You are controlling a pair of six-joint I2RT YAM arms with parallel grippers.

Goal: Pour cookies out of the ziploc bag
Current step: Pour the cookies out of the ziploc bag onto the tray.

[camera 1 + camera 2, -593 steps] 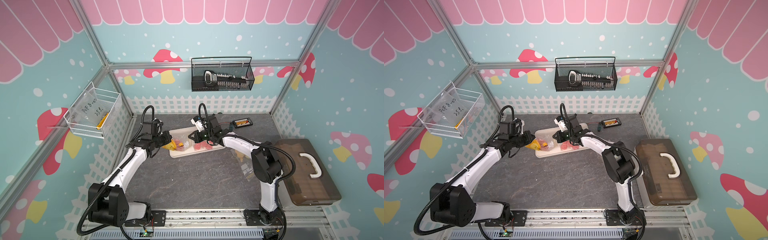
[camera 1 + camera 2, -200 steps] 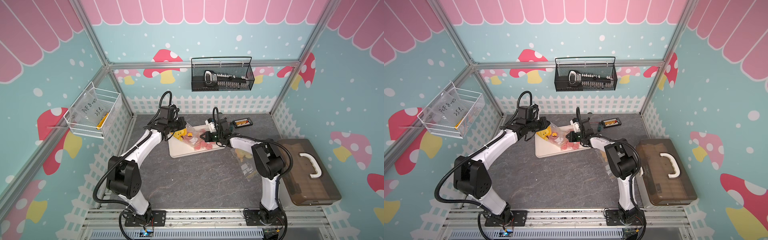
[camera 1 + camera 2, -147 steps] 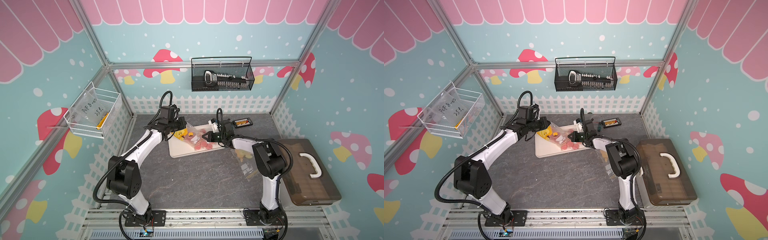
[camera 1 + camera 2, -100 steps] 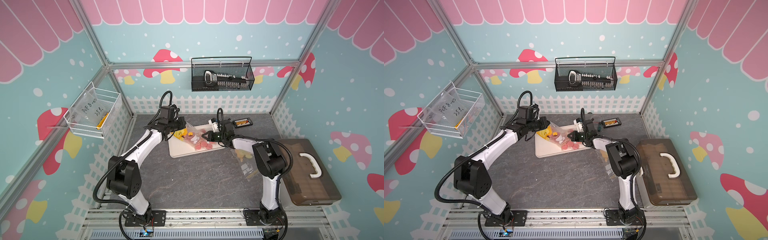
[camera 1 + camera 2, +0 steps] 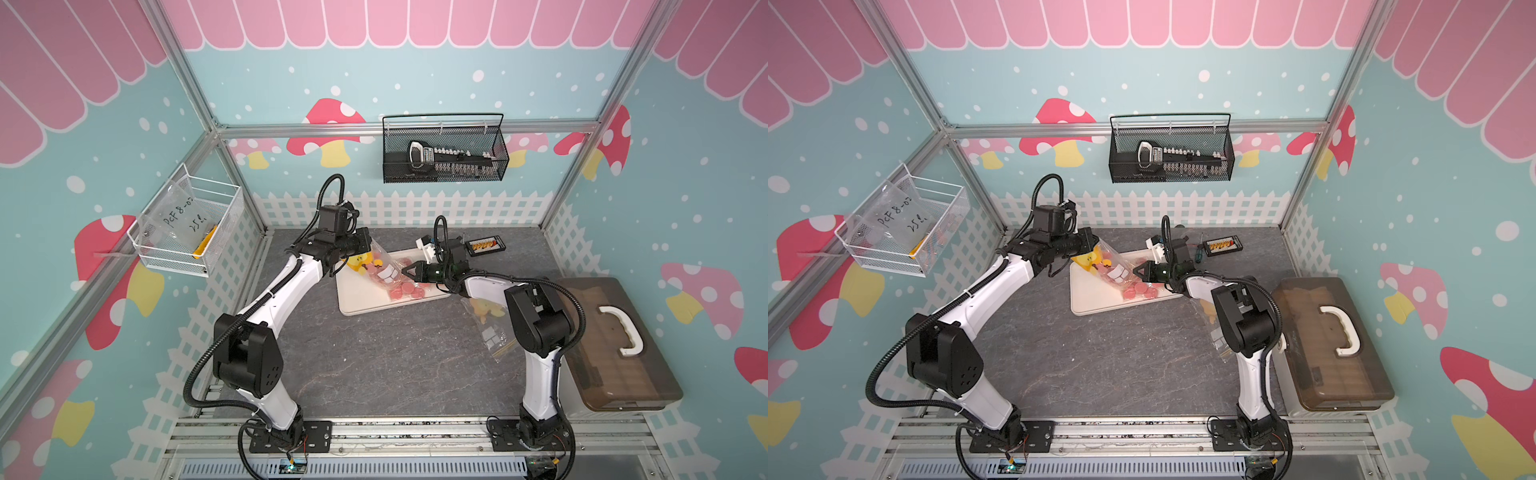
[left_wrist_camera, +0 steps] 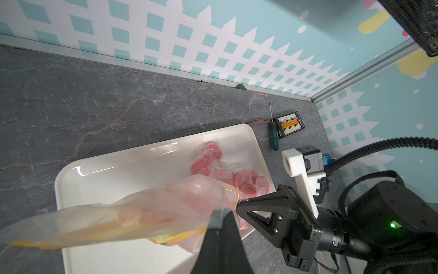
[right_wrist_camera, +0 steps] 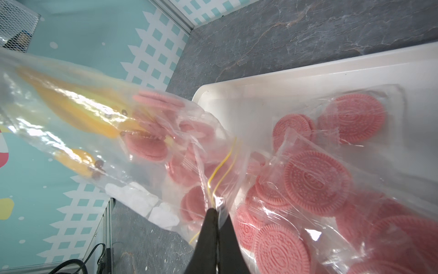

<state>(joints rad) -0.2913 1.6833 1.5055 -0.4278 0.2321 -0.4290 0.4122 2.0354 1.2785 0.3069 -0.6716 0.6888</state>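
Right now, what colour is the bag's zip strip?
Yellow. The bag has its zip strip clearest in the right wrist view.

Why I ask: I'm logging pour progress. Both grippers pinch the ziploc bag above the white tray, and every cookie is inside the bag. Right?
No. The left gripper and right gripper do pinch the ziploc bag above the white tray, but the right wrist view shows several cookies already lying on the tray; the rest are inside the bag.
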